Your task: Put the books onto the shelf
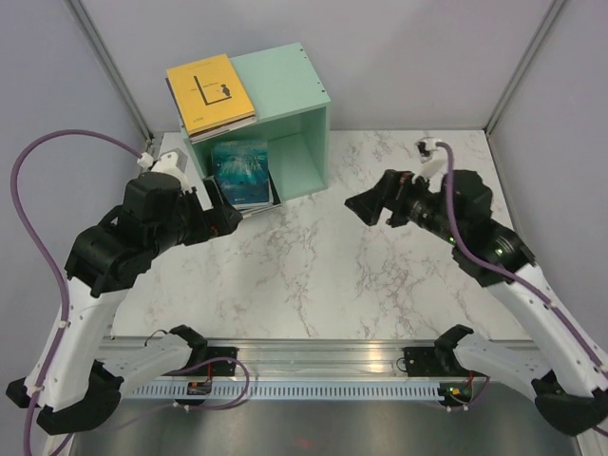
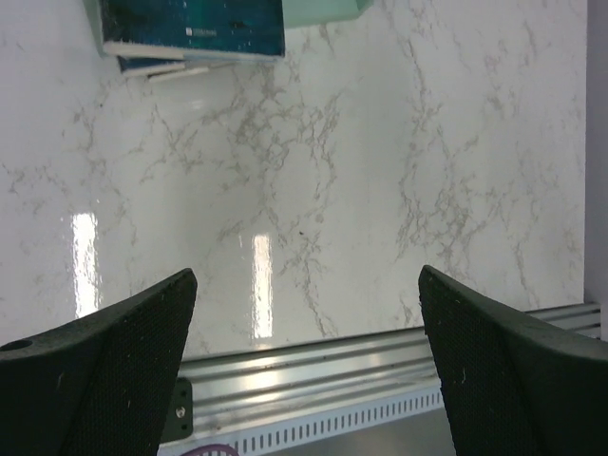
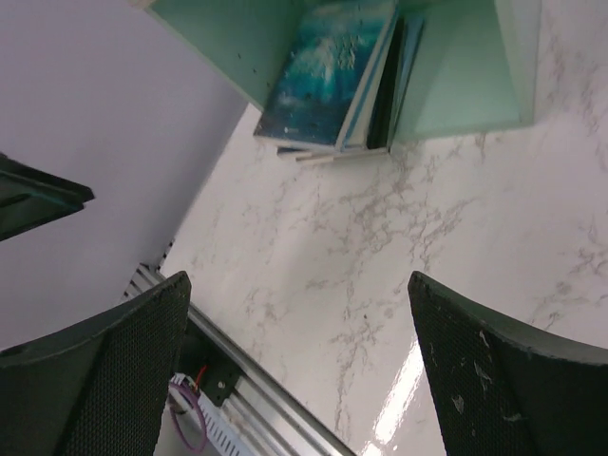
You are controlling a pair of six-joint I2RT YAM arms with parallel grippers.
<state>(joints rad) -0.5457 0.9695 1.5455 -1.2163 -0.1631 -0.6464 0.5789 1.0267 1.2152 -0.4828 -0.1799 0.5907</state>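
The mint-green shelf (image 1: 290, 85) stands at the back of the marble table, its open side facing the arms. A yellow-orange book (image 1: 211, 92) lies on a small stack on the shelf's top, overhanging its left edge. A teal-blue book (image 1: 240, 171) leans with other books (image 3: 380, 85) in the left of the opening (image 3: 456, 76), their lower ends sticking out onto the table. My left gripper (image 1: 226, 211) hovers open and empty just in front of that teal-blue book (image 2: 195, 24). My right gripper (image 1: 366, 207) hangs open and empty to the right, aimed towards the shelf.
A metal rail (image 1: 313, 356) runs along the near table edge (image 2: 380, 342). Grey walls and slanted frame posts (image 1: 109, 66) close in the back corners. Purple cables (image 1: 43, 152) loop from both wrists. Bare marble (image 1: 304, 256) lies between the arms.
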